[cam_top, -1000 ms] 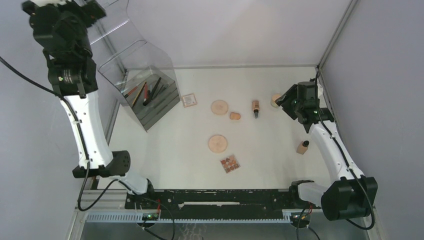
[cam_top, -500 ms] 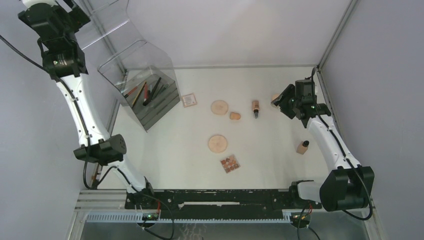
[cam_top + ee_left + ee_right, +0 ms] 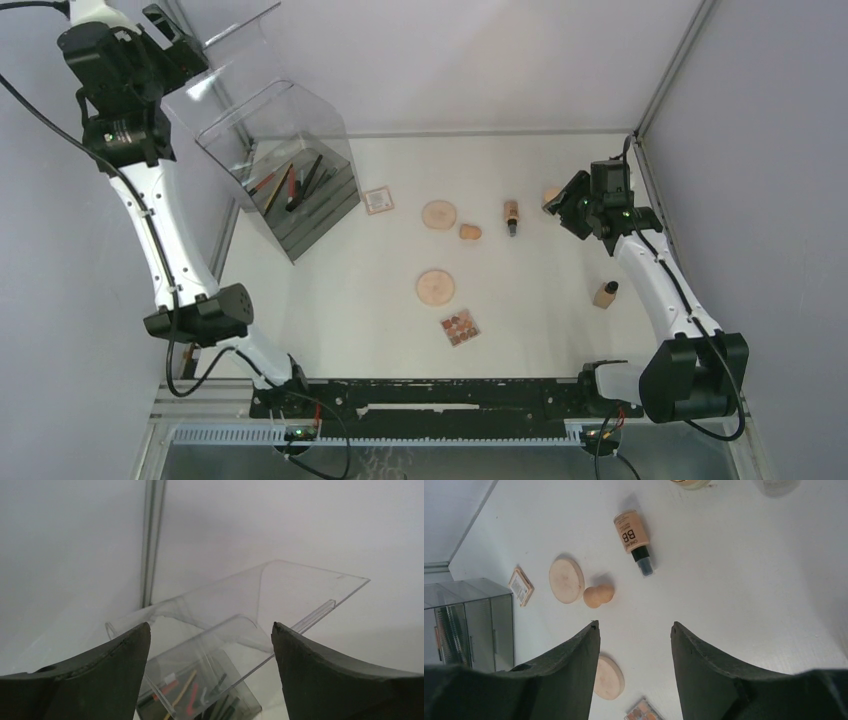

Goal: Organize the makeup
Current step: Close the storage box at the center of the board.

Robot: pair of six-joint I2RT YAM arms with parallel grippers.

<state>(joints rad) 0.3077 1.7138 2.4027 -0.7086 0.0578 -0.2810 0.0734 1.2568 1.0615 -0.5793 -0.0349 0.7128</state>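
Loose makeup lies on the white table: two peach discs (image 3: 438, 214) (image 3: 435, 287), a beige sponge (image 3: 470, 232), a BB bottle (image 3: 511, 215), a small square palette (image 3: 378, 200), a colour palette (image 3: 461, 327) and a tan bottle (image 3: 605, 294). Pencils and brushes (image 3: 290, 185) lie inside the clear organizer (image 3: 300, 130). My right gripper (image 3: 560, 200) hangs open above the table's right back and partly hides a jar (image 3: 551, 196). From the right wrist, the gripper (image 3: 634, 622) is empty, with the BB bottle (image 3: 631, 534) and sponge (image 3: 598, 595) beyond it. My left gripper (image 3: 210, 625) is open and empty, high above the organizer (image 3: 260, 595).
The organizer's tall clear back panel (image 3: 235, 45) rises beside the left wrist. Grey walls and metal corner posts (image 3: 665, 75) close in the table. The arm bases and a black rail (image 3: 440, 395) line the near edge.
The left gripper came down toward the organizer's top. The right gripper shifted slightly and now covers more of the jar.
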